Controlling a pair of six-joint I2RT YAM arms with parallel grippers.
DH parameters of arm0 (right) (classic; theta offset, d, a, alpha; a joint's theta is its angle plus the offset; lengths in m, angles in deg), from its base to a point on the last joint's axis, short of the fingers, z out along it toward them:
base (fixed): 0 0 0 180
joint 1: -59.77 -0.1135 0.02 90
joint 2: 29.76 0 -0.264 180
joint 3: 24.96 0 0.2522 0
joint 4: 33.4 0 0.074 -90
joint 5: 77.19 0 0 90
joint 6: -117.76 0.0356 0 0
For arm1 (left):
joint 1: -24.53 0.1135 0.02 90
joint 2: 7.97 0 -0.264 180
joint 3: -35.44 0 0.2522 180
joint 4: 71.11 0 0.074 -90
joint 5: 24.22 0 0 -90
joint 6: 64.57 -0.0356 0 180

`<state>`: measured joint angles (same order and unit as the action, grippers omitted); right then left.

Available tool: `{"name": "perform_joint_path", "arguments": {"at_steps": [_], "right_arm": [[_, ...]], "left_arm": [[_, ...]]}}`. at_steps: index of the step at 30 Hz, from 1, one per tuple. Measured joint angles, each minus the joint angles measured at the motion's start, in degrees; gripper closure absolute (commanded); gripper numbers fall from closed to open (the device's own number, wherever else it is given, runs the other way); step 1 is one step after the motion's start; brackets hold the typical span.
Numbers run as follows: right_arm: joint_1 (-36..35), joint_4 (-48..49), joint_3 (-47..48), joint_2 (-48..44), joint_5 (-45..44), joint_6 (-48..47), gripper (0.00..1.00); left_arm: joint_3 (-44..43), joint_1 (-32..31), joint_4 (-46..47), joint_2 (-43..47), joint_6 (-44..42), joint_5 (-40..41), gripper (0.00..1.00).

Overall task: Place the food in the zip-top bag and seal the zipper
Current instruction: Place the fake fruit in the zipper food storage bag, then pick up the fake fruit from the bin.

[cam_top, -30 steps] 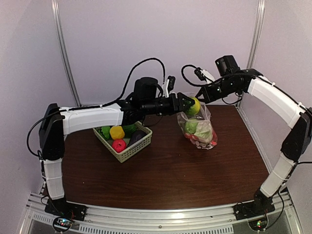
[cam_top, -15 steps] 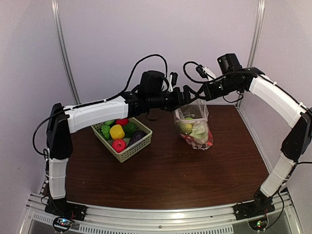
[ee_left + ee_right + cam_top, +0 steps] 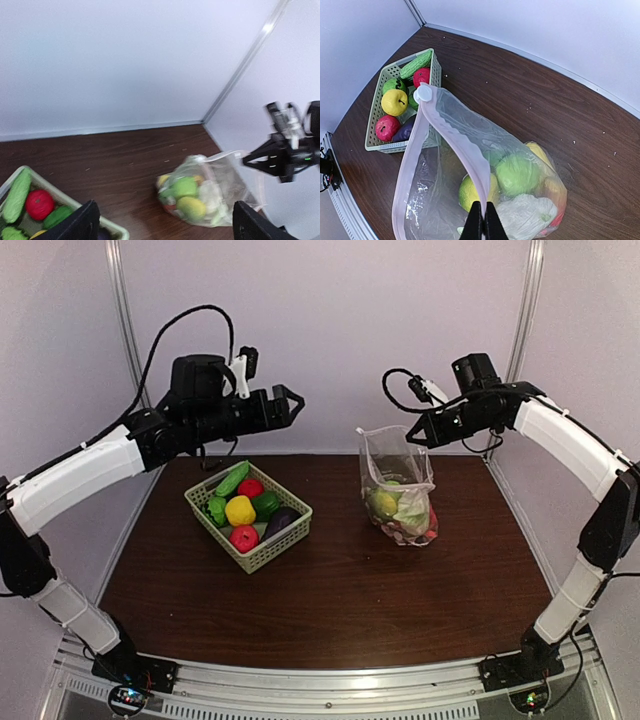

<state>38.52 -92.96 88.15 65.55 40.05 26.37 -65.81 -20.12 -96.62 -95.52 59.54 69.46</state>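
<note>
Fruit (image 3: 382, 504) now lies in the zip-top bag (image 3: 410, 465); left gripper (image 3: 288, 403), jaws spread, has swung back left toward the basket (image 3: 262, 558); right gripper (image 3: 414, 432) pinches the zipper (image 3: 456, 137); more food (image 3: 240, 510) awaits.

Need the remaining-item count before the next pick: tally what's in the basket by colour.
In the basket:
Green: 3 (cucumber, dark green piece, bumpy green piece)
Red: 2 (far red piece, near red piece)
Yellow: 1 (yellow piece)
Purple: 1 (purple piece)
Total: 7

basket (image 3: 272, 547) left — zip-top bag (image 3: 396, 454) right, food (image 3: 397, 508) inside
</note>
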Motion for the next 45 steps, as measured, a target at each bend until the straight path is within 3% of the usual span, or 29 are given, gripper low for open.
{"name": "perform_joint_path", "arguments": {"at_steps": [6,16,26,45], "right_arm": [[0.0,0.6,-0.9,-0.5,0.1,-0.3,1.00],[0.0,0.7,-2.0,-0.6,1.3,-0.4,1.00],[0.0,0.7,-2.9,-0.7,1.4,-1.2,1.00],[0.0,0.6,-3.3,-1.2,1.5,-1.7,1.00]], "left_arm": [[12.0,4.0,-12.4,2.5,-1.3,7.3,0.03],[13.7,5.6,-26.5,-2.9,1.4,14.5,0.02],[13.7,9.8,-27.3,-8.8,6.4,14.9,0.03],[11.7,13.6,-21.1,-15.9,9.6,8.9,0.16]]}}
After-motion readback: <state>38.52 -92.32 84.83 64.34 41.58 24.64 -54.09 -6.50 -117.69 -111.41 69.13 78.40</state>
